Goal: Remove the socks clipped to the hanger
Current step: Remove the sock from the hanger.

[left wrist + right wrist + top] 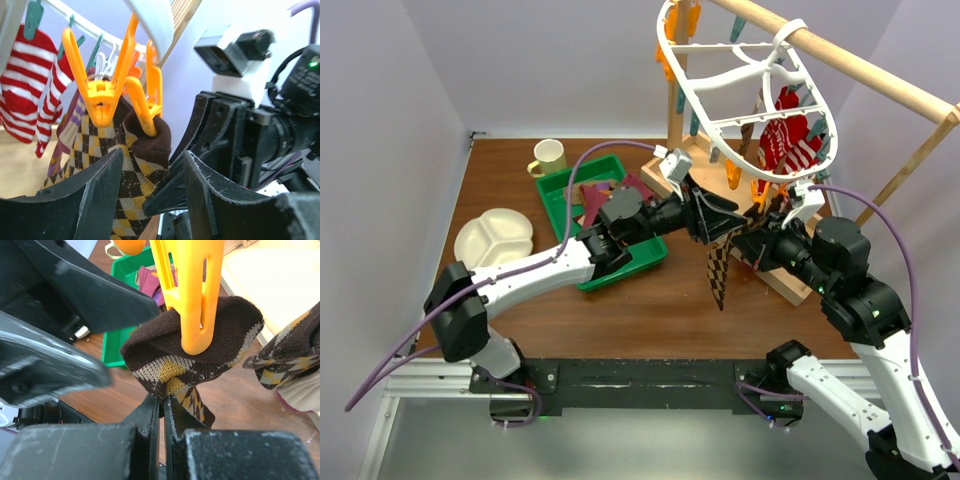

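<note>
Left arm [535, 270] and right arm [850, 290] reach from 6 o'clock to meet over the right part of the bench [650, 310]. At 1 o'clock hangs the hanger [692, 98], red striped socks [788, 140] clipped to it. A green tray [640, 262] lies at 10 o'clock, a plate [495, 238] at 9, a mug [549, 157] at 11. An argyle sock [718, 270] dangles from an orange clip [192, 300]. The left fingers [95, 195] stand apart on either side of it. The right fingers [150, 425] are closed, tips against the underside of its cuff.
</note>
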Robot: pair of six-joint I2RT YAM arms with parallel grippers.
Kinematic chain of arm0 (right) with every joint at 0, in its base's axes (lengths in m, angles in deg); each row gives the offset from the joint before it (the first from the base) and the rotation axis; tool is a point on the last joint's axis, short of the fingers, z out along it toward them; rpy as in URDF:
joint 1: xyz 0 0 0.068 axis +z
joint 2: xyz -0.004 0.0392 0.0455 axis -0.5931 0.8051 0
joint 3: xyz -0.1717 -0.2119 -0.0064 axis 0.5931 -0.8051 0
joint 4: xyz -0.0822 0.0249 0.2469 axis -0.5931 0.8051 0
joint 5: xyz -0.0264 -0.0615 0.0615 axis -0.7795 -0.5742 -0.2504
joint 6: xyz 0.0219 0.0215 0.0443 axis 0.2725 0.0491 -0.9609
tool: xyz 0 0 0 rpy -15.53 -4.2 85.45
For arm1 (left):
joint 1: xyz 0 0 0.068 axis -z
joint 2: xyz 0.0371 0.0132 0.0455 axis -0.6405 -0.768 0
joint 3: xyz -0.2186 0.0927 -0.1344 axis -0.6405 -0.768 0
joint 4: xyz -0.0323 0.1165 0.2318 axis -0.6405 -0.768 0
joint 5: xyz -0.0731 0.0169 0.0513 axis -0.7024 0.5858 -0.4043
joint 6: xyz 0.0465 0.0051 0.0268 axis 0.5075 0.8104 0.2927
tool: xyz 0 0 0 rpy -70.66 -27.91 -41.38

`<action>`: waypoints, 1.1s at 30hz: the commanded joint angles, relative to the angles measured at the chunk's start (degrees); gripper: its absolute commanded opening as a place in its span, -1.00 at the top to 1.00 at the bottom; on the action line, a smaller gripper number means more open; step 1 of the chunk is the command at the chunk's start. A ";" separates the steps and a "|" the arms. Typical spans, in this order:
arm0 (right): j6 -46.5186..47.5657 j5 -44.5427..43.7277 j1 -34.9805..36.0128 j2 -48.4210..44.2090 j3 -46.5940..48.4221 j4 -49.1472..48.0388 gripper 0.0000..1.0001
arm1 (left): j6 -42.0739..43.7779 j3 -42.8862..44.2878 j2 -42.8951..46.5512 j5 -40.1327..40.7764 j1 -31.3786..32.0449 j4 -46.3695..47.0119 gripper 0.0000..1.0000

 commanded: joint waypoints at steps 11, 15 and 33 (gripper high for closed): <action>0.57 -1.50 0.04 -0.35 -1.82 -1.19 1.00 | 1.09 6.86 -4.82 1.52 1.38 -0.17 0.14; 0.57 -2.02 0.04 -0.61 -1.82 -1.37 1.00 | 1.00 7.22 -5.44 2.22 1.38 -0.52 0.38; 3.29 -2.39 0.04 -7.46 -8.84 -9.52 -0.03 | 0.92 9.32 -2.02 -1.90 0.07 -5.17 0.95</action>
